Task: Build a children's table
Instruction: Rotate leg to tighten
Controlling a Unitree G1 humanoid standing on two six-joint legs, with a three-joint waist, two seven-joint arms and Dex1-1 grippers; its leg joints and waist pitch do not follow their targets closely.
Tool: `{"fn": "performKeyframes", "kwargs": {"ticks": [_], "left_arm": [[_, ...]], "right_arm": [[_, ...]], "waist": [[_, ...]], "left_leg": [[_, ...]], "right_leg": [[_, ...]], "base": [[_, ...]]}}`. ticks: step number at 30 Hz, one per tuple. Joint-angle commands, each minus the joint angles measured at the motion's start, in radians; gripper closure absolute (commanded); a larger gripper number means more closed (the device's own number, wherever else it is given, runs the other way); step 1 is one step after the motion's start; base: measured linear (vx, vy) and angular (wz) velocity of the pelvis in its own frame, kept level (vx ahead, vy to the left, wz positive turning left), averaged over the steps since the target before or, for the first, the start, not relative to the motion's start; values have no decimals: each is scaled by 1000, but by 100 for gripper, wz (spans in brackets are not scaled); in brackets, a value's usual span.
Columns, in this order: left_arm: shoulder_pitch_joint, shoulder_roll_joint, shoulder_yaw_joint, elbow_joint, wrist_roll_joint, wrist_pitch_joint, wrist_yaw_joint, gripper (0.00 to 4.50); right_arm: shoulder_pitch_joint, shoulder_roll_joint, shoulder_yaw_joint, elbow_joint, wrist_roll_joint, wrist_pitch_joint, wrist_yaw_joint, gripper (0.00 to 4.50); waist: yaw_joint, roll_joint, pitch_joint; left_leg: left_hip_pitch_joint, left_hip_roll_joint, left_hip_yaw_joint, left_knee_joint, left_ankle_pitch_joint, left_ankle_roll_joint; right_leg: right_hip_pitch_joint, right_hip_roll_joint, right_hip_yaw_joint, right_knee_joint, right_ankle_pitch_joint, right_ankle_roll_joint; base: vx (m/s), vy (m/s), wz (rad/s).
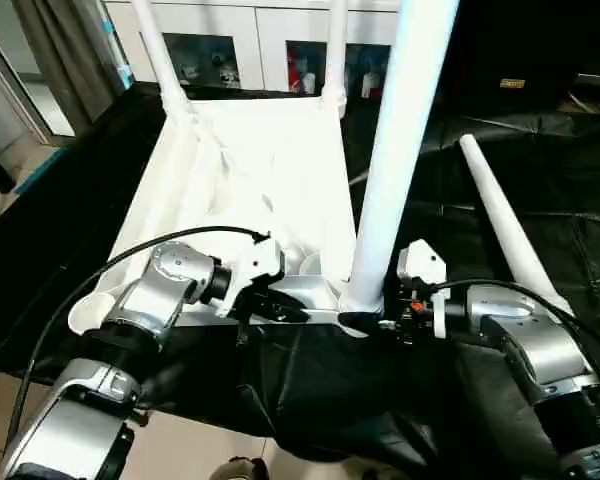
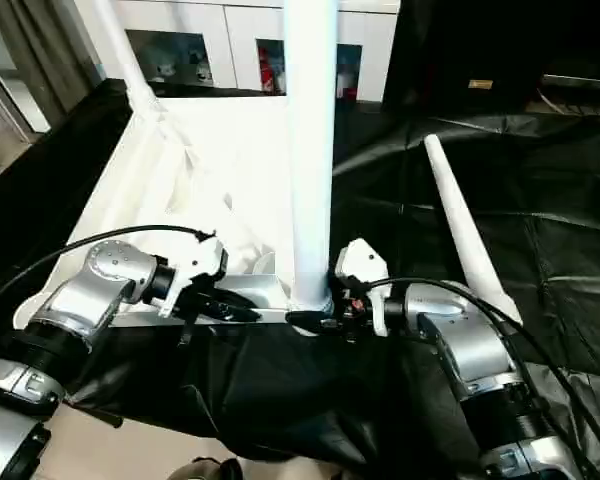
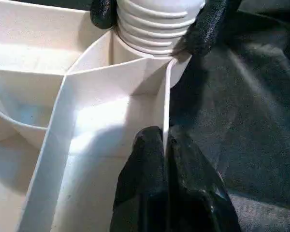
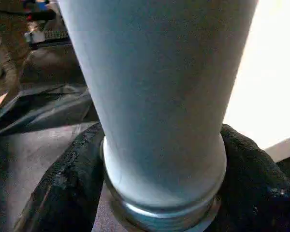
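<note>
Clearly underway, the white tabletop (image 1: 250, 180) lay underside-up on the black-draped bench (image 1: 540, 230), two far legs standing and a third leg (image 1: 395, 150) upright in its near corner socket. A fourth leg (image 1: 505, 225) lay loose beside it, still to fit. The left gripper (image 1: 280, 308) had its fingers pinched on the top's near rim, while the right gripper (image 1: 365, 322) had its fingers (image 4: 63, 188) around the threaded base of the third leg.

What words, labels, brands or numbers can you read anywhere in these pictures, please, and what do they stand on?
None can be read.
A small yellow label on the dark furniture at the back: too small and blurred.
Coloured items behind the cabinet's glass doors: any print illegible.
</note>
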Motion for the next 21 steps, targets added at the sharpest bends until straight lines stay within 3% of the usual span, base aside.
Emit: {"fn": "performKeyframes", "kwargs": {"ticks": [1,2,6,8,11,12,14,18,20,21], "left_arm": [[-10,-44,15,9,-2,9,97,450],[-10,-44,15,9,-2,9,97,450],[-64,-129,58,100,29,37,335,450],[-75,-144,61,116,39,39,376,450],[-119,-211,82,177,61,60,553,450],[-134,-236,93,194,60,72,602,450],[-151,-267,101,216,64,77,654,450],[-157,-295,86,220,68,68,651,450],[-148,-291,78,205,67,62,622,450],[-144,-285,76,203,65,55,605,450]], "right_arm": [[6,54,12,20,-23,14,-98,164],[6,54,12,20,-23,14,-98,164],[-7,174,-46,119,-66,19,-363,166],[-11,200,-59,135,-71,22,-413,166],[-43,296,-103,220,-98,6,-603,166],[-60,328,-116,252,-102,-1,-655,166],[-86,371,-127,295,-107,-11,-712,167],[-123,408,-103,333,-123,-41,-708,167],[-123,405,-100,318,-106,-46,-660,111],[-123,401,-103,310,-95,-48,-635,111]], "waist": [[-3,-20,-66],[-3,-20,-66],[-17,-20,-57],[-22,-21,-57],[-26,-21,-56],[-30,-13,-58],[-28,-17,-59],[-28,-16,-61],[-27,-15,-61],[-27,-15,-62]], "left_leg": [[19,63,-30,-69,-172,96],[19,63,-30,-69,-172,96],[27,57,-33,-77,-250,33],[26,55,-34,-78,-256,27],[29,53,-32,-77,-261,32],[29,53,-34,-79,-262,21],[28,53,-35,-79,-257,23],[22,50,-34,-79,-245,50],[22,52,-34,-78,-241,58],[20,52,-34,-78,-235,65]], "right_leg": [[46,-71,51,-78,-176,-253],[46,-71,51,-78,-176,-253],[41,-73,54,-96,-336,-212],[40,-71,54,-99,-350,-204],[35,-71,56,-105,-362,-193],[35,-71,54,-104,-355,-195],[40,-70,52,-103,-343,-192],[43,-70,53,-101,-285,-201],[44,-72,53,-100,-283,-199],[45,-70,52,-100,-280,-199]], "base": [[0,0,0],[0,0,0],[0,0,0],[0,0,0],[0,0,0],[0,0,0],[0,0,0],[0,0,0],[0,0,0],[0,0,0]]}}
